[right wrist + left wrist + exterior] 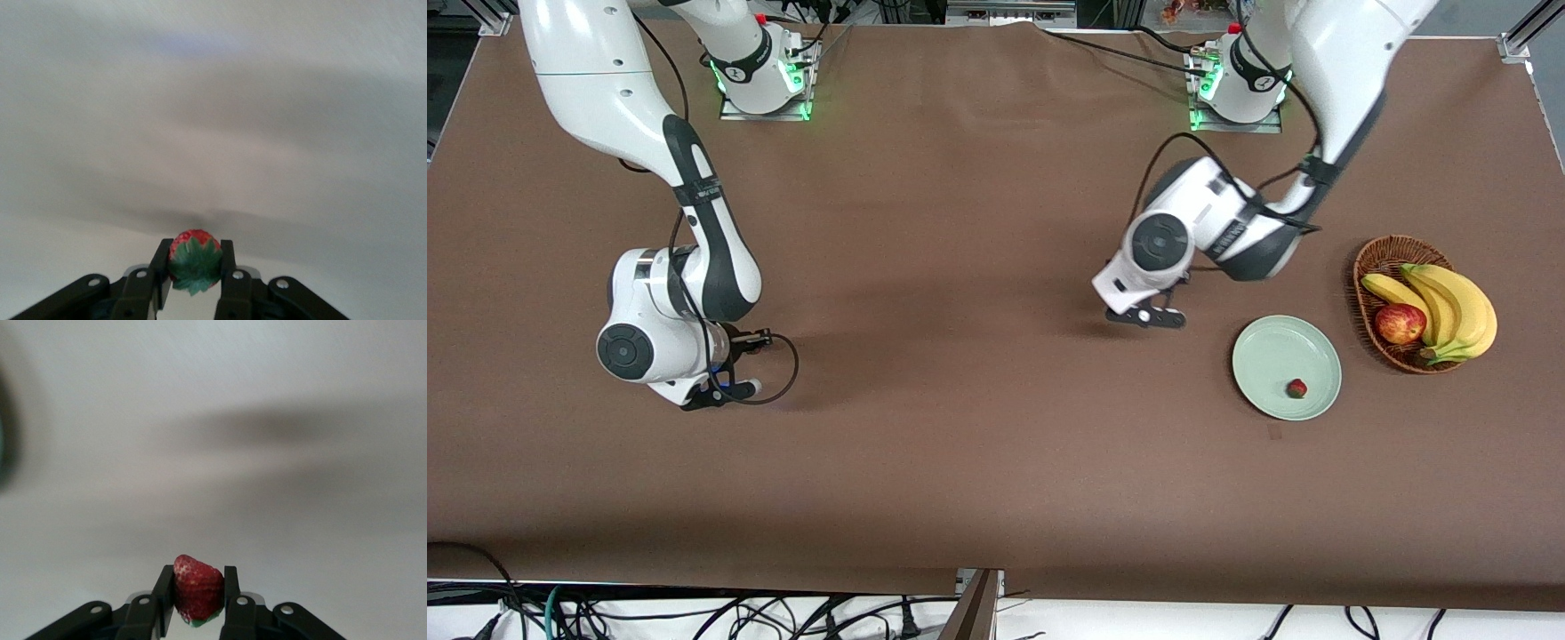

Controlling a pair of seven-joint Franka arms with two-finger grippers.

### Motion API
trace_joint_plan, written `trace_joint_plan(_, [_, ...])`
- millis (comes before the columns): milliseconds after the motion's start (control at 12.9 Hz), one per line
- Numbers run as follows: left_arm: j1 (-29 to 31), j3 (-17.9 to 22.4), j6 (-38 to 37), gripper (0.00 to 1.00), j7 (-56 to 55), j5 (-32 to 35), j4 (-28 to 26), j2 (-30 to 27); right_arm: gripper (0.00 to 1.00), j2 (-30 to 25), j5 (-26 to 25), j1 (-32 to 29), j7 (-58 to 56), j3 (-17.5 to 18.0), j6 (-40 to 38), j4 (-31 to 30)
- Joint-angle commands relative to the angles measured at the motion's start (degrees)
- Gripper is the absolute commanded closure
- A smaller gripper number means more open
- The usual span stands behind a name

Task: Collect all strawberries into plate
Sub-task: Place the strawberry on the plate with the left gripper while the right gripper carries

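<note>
Front view counts three strawberries in all: one strawberry on the plate, lying on the pale green plate toward the side nearest the front camera, and one in each gripper. One wicker basket stands beside the plate at the left arm's end of the brown surface, holding one apple and a bunch of bananas.

Left gripper is low over the surface near the plate, toward the middle of the surface from it. Its fingers are closed narrowly on the left-held strawberry, whose pointed tip faces away from the wrist, its long axis running along the fingers.

Right gripper is over the right arm's end of the surface. It pinches the right-held strawberry, green leaves toward the camera.
</note>
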Motion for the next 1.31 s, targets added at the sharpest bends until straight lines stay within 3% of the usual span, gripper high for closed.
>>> trace_joint_plan(0, [6.7,-0.2,-0.4,1.00,14.0,2.2,2.0,1.4,0.97,4.8,2.3,3.6,7.0,0.0,-0.1,7.0])
trace_joint_plan(232, [10.4,0.1,3.4,0.99,20.9,9.4,2.1,2.3,0.97,8.6,2.4,8.1,21.8,3.1,2.5,13.1])
trace_joint_plan(387, [12.3,0.5,7.5,0.99,21.8,11.5,2.1,3.8,0.97,11.1,2.4,9.6,31.4,7.5,8.9,15.8])
trace_joint_plan(541, [12.5,3.5,14.5,0.99,22.4,14.8,2.1,5.8,0.97,13.8,2.4,11.0,37.8,11.8,16.3,18.1])
trace_joint_plan(696, [13.2,5.7,20.1,0.98,23.8,17.7,2.1,8.2,0.97,16.0,2.3,14.7,44.6,13.4,21.8,21.2])
trace_joint_plan(773, [13.9,5.7,20.4,0.92,24.3,17.6,1.8,8.2,0.97,16.7,2.3,17.0,47.4,13.4,23.6,22.7])
trace_joint_plan(851, [13.8,5.7,20.3,0.50,23.8,16.9,1.8,7.8,0.97,17.6,2.3,19.4,50.1,13.4,25.2,24.4])
trace_joint_plan(928, [13.9,5.6,20.2,0.00,24.5,16.8,1.9,7.5,0.97,18.7,2.3,21.9,52.6,13.4,27.0,26.5])
trace_joint_plan(1238, [14.7,4.7,20.0,0.00,24.0,16.6,2.3,5.7,0.97,22.2,2.3,29.0,59.4,13.4,35.1,31.0])
